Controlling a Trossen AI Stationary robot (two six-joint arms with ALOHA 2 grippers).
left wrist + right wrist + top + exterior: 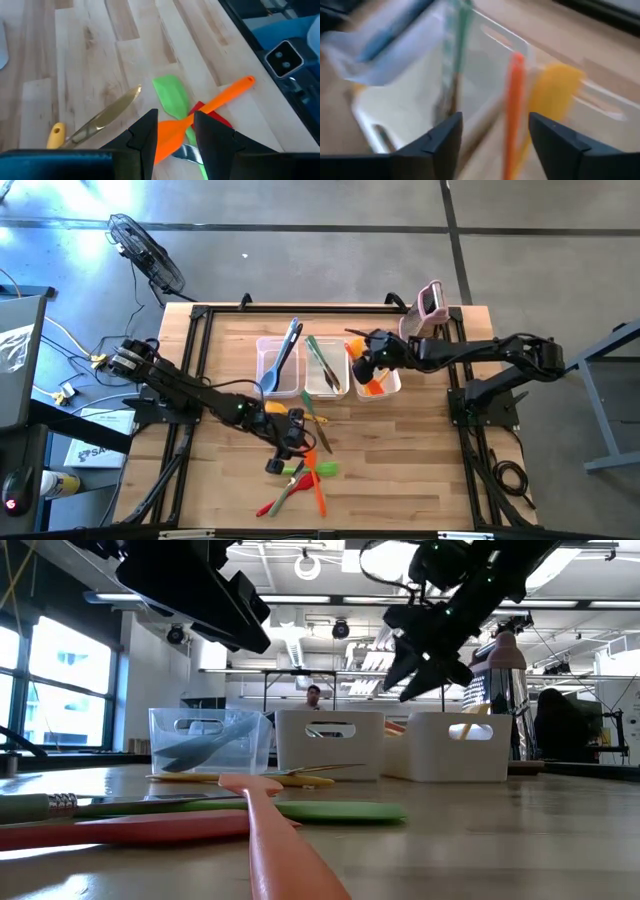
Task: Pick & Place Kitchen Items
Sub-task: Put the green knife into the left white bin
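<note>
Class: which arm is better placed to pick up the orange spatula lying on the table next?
Left. The left gripper hangs open directly above the orange spatula, while the right gripper is over the tubs.

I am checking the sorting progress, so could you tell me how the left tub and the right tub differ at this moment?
The left tub holds a blue and a black utensil whose handles jut past its far rim; the right tub holds orange and yellow ones. The right gripper hovers open above the right tub, while nothing hangs over the left tub; the left gripper is down by the loose utensils. Both are rectangular tubs, the left one clear and the right one white, in one row.
</note>
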